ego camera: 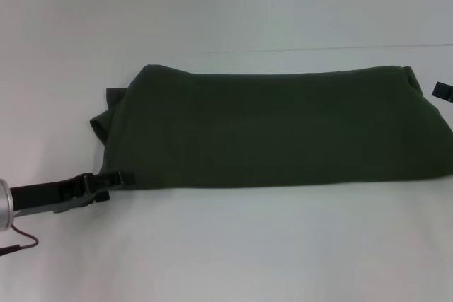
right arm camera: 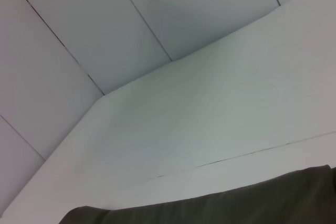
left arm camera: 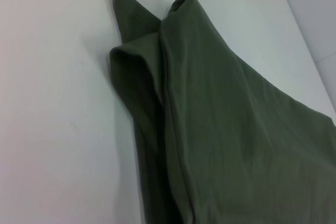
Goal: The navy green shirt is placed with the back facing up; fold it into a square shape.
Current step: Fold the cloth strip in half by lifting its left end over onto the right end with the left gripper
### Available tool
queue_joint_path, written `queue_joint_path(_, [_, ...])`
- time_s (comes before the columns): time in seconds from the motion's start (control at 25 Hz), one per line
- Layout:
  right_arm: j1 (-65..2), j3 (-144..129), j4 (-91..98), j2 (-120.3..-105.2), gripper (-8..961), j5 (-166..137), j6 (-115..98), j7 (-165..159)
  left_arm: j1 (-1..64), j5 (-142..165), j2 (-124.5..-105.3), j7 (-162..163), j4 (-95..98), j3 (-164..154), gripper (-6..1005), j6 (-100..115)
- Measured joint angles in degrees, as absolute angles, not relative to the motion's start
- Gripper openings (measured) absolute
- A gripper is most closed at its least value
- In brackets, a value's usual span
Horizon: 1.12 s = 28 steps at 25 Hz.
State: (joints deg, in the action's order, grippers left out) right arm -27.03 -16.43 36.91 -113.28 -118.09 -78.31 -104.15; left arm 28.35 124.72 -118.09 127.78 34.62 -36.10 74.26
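- My left gripper (ego camera: 117, 178) sits at the shirt's near left corner, fingers open at its edge, I think to fold it.
- The navy green shirt (ego camera: 276, 129) lies mid-table (ego camera: 226, 245), already a long strip.
- My right gripper (ego camera: 442, 90) peeks in far right.

The navy green shirt (ego camera: 283, 129) was soft, matt woven-looking cloth with gentle creases. The counter (ego camera: 233, 245) was smooth, matt white. At eight o'clock, the left gripper (ego camera: 117, 178) looked like matt black plastic on a brushed-metal wrist.
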Motion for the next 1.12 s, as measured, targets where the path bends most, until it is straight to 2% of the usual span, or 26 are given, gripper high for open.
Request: queue_joint_path(1.12, [-27.04, -16.43, 37.09, -113.10, 922, -118.08, -78.37, -104.32, 29.10, 125.95, -117.25, 137.18, 33.75, -36.38, 873, 74.36])
